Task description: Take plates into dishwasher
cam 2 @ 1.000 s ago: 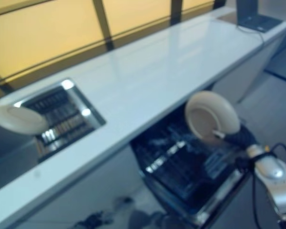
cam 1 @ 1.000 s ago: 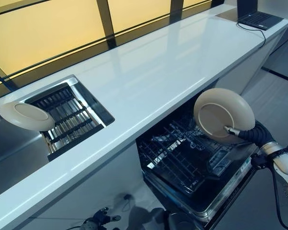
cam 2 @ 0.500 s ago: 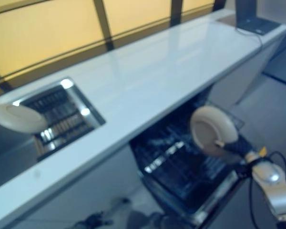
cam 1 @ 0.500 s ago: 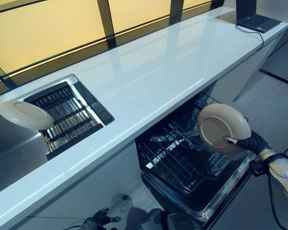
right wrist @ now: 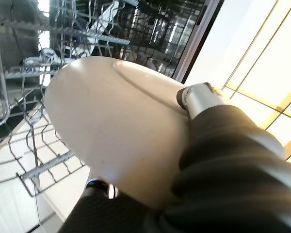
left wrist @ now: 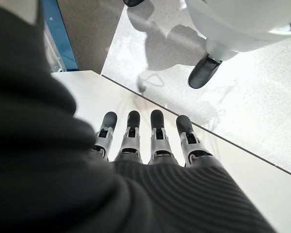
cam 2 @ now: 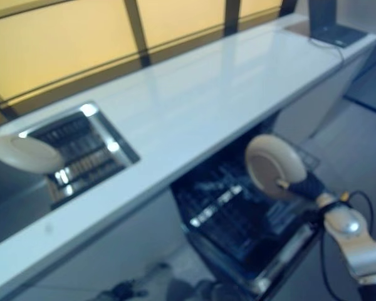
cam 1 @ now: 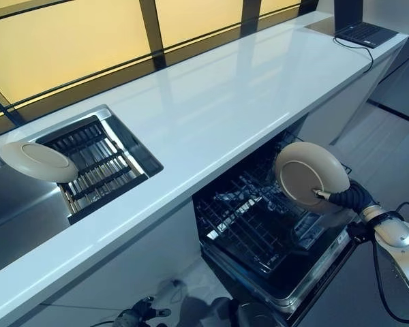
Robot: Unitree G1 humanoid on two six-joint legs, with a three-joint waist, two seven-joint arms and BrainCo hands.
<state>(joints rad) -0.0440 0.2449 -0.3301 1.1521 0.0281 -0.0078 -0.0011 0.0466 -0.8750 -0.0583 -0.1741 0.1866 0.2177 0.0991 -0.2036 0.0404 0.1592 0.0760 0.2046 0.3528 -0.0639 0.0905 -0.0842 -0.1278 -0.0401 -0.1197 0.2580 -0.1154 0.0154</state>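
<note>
1. Right hand (cam 1: 334,198) pinches a plate (cam 1: 310,174) on edge, just above the dishwasher (cam 1: 273,231) rack.
2. Second plate (cam 1: 37,161) leans at the sink (cam 1: 99,163), well left of the dishwasher.
3. Left hand (left wrist: 145,141) idle, fingers straight.

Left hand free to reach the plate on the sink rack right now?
Probably not right away: the left hand hangs open low by the floor, below the counter, while that plate rests up on the sink rack.

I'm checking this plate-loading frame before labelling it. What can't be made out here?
- Right hand: its fingers are behind the held plate; only the thumb shows, on the near face.
- Which slot of the dishwasher rack is meant: the plate covers part of it.
- Second plate at the sink: what props it is unclear.
</note>
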